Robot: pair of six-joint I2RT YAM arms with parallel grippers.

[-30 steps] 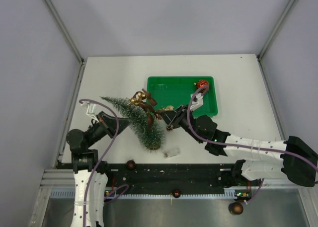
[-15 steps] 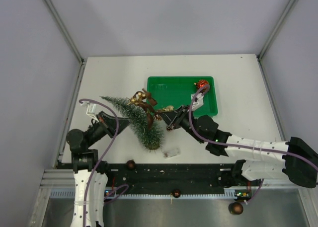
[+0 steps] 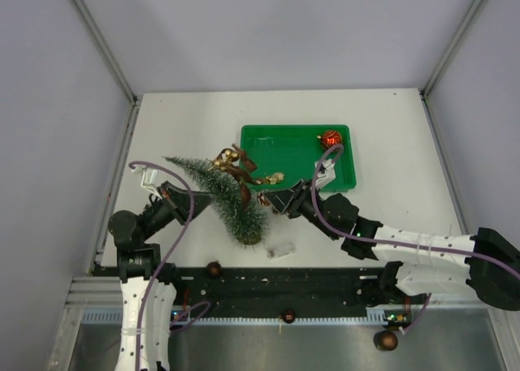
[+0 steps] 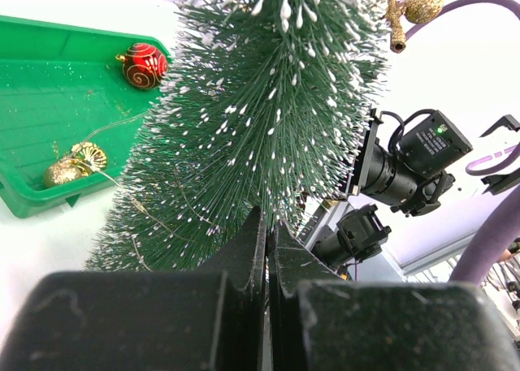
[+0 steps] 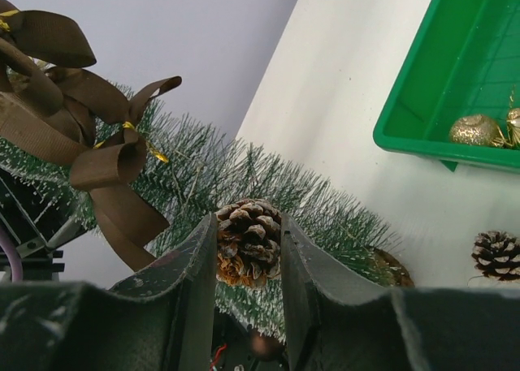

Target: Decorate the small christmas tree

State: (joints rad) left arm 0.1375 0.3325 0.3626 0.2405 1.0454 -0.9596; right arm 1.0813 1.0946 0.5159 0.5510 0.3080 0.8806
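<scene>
Small christmas tree (image 3: 226, 199) leaned over the left half of the tabletop (image 3: 390, 135), its base near the near edge and its tip toward the left edge, with a brown bow (image 3: 231, 166) on it. Your left gripper (image 3: 172, 194) was pinched shut among its bristles. Your right gripper (image 3: 272, 199), jaws narrow, held a pine cone (image 5: 248, 241) just beside the tree's right side. The green tray (image 3: 296, 128) lay toward the far edge, with a red bauble (image 3: 329, 138) in its far right corner and a gold bauble (image 5: 475, 130) also inside.
</scene>
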